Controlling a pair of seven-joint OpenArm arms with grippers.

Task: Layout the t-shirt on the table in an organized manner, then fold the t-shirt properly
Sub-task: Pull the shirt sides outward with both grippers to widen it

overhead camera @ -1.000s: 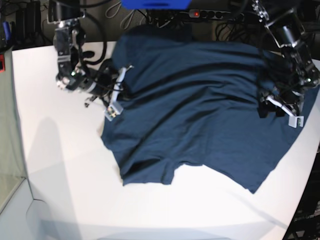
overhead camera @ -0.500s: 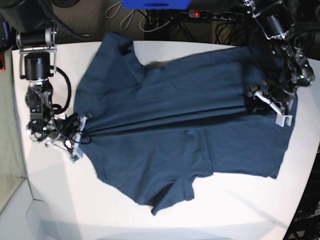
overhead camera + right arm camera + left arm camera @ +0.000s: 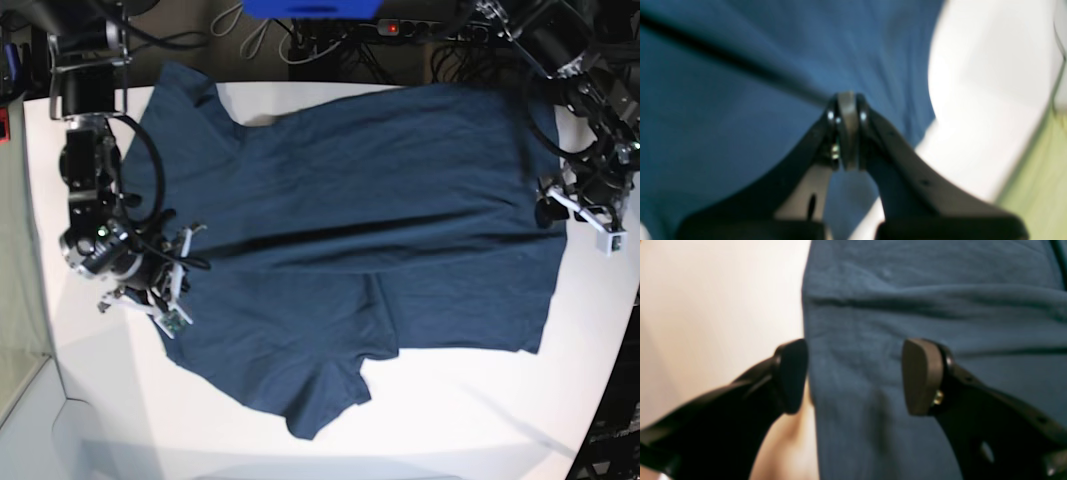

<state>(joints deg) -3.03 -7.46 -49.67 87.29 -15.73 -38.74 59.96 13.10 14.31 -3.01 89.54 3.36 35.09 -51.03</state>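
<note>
Over the last second the t-shirt [image 3: 380,250], already spread wide across the table [image 3: 90,400], is shifted and straightened a little — pulled taut between the two arms, then let slacken. The right gripper [image 3: 168,285] has swung out toward its own side of the table, fingers pressed shut on a pinch of the shirt's edge. The left gripper [image 3: 853,376] stands open above the opposite edge, holding nothing (it looks to have just let go). So the laying-out step seems close to done, though one long crease still runs across the middle and a sleeve [image 3: 325,395] juts toward the near edge. The shirt's long axis runs side to side in the base view — sleeves at the right arm's end, straight hem at the left arm's.
</note>
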